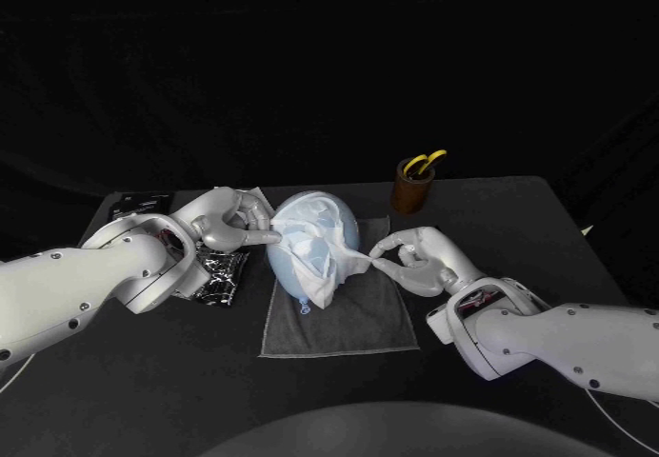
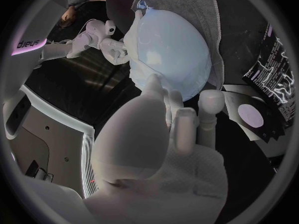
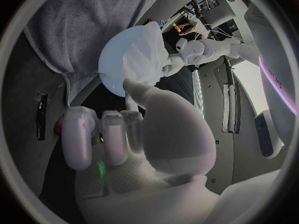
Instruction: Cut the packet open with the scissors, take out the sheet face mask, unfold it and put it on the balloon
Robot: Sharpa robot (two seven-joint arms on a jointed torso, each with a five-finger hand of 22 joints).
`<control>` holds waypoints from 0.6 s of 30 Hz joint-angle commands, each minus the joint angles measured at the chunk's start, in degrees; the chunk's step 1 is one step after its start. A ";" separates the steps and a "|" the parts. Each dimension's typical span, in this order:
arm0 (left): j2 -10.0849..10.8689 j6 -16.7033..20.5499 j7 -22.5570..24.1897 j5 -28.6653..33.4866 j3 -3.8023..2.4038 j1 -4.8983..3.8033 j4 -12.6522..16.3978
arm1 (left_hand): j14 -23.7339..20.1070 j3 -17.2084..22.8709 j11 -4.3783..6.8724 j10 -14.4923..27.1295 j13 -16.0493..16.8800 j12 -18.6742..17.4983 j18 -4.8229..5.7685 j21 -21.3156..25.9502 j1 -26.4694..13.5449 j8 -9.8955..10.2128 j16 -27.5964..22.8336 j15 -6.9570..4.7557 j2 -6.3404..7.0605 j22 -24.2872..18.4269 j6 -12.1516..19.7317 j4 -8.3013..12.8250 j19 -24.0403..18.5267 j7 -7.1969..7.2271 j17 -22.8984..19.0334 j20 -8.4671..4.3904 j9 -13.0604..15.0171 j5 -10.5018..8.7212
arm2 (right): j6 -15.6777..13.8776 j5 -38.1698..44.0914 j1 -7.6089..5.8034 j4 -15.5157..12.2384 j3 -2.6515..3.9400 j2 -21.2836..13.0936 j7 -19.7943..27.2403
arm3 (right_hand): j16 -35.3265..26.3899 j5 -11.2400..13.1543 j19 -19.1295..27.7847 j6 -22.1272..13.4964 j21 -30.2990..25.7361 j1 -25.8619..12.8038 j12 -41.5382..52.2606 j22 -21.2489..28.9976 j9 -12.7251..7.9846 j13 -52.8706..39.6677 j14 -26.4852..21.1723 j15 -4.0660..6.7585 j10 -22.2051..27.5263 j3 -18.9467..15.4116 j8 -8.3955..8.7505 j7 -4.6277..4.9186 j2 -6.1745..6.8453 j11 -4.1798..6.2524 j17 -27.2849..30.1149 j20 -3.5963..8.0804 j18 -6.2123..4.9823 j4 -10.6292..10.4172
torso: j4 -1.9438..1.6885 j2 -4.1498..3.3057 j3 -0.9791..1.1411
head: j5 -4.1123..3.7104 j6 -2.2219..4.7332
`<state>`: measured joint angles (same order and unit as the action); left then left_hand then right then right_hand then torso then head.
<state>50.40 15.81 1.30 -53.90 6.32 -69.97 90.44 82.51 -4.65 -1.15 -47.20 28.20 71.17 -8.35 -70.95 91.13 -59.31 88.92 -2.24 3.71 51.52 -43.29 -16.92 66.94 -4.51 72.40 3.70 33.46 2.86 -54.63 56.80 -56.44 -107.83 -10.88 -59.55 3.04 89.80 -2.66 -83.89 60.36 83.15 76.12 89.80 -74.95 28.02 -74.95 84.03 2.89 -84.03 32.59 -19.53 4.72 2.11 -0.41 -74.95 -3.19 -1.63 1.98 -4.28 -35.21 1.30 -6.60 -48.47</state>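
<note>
Edge of mask [image 1: 319, 249] in right hand [image 1: 419, 255]

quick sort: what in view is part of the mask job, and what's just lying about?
In the job:
- sheet mask, draped on the balloon
- left hand and right hand, holding the mask's edges
- packet, beside the left hand
- scissors

Lying about:
- brown cup, holding the scissors
- grey towel, under the balloon
- black item, far left corner

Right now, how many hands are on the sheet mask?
2. The left hand holds the sheet mask at one side of the balloon; the right hand pinches its opposite edge.
</note>
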 commanded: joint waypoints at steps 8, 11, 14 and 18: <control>-0.25 0.34 -0.54 0.26 -0.02 -0.01 -0.31 | 0.38 -0.36 0.08 0.18 0.09 0.31 0.80 -0.25 -0.49 0.12 0.18 0.18 -0.09 0.06 0.03 0.11 0.40 0.02 0.10 -0.04 0.05 -0.10 | -2.40 2.95 -0.37 0.06 0.07 -1.32 -2.10 | 0.20 -0.16 -3.72 -0.32 0.54 -1.02 0.20 -13.24 4.43 -15.05 5.97 0.46 -5.97 1.80 -0.89 -0.20 0.29 0.24 -15.05 0.42 0.26 0.83 | -0.02 -0.07 0.05 | -0.23 -0.08; -0.25 0.32 -0.57 0.28 -0.02 -0.01 -0.35 | 0.38 -0.36 0.08 0.18 0.09 0.31 0.80 -0.25 -0.49 0.12 0.18 0.18 -0.09 0.06 0.03 0.11 0.40 0.02 0.10 -0.04 0.05 -0.10 | -2.34 3.28 -0.44 0.32 0.06 -1.68 -3.30 | 0.20 -0.14 -3.78 -0.31 0.72 -1.08 0.20 -13.29 4.49 -15.05 5.97 0.46 -5.97 1.93 -0.96 -0.20 0.33 0.23 -15.05 0.42 0.30 0.90 | 0.00 -0.04 -0.03 | -0.32 -0.10; -0.28 0.35 -0.60 0.30 -0.02 -0.01 -0.42 | 0.38 -0.37 0.10 0.15 0.12 0.34 0.82 -0.32 -0.59 0.11 0.17 0.18 -0.19 0.16 0.01 0.14 0.46 0.05 0.09 -0.04 0.06 -0.10 | -2.34 3.47 -0.49 0.61 0.06 -2.01 -4.19 | 0.20 -0.14 -3.81 -0.29 0.79 -1.14 0.20 -13.31 4.55 -15.05 5.97 0.46 -5.97 2.06 -1.02 -0.20 0.35 0.23 -15.05 0.42 0.31 0.96 | 0.00 0.00 -0.05 | -0.45 -0.04; -0.28 0.36 -0.65 0.30 -0.02 -0.01 -0.44 | 0.38 -0.37 0.10 0.15 0.12 0.34 0.82 -0.32 -0.59 0.11 0.17 0.18 -0.19 0.16 0.01 0.14 0.46 0.05 0.09 -0.04 0.06 -0.10 | -2.47 3.56 -0.53 0.78 0.06 -2.25 -4.53 | 0.20 -0.13 -3.81 -0.29 0.79 -1.15 0.20 -13.31 4.55 -15.05 5.97 0.46 -5.97 2.06 -1.03 -0.20 0.35 0.23 -15.05 0.42 0.31 0.96 | -0.05 -0.02 -0.03 | -0.53 0.08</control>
<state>50.24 15.91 0.77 -53.87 6.33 -69.98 89.98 82.51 -4.81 -1.14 -47.20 28.24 71.17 -8.35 -70.94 91.13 -59.31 88.90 -2.24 3.71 51.64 -43.29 -16.75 66.94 -4.51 72.44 3.70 33.45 2.86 -54.65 58.96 -56.93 -107.05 -10.85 -61.77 0.09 89.69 -2.64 -83.87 59.96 83.70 75.60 89.73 -74.90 29.48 -74.93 84.02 2.87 -84.02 34.32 -20.40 4.68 2.63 -0.41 -74.90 -3.20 -1.63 2.93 -4.29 -35.25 1.26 -7.09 -48.47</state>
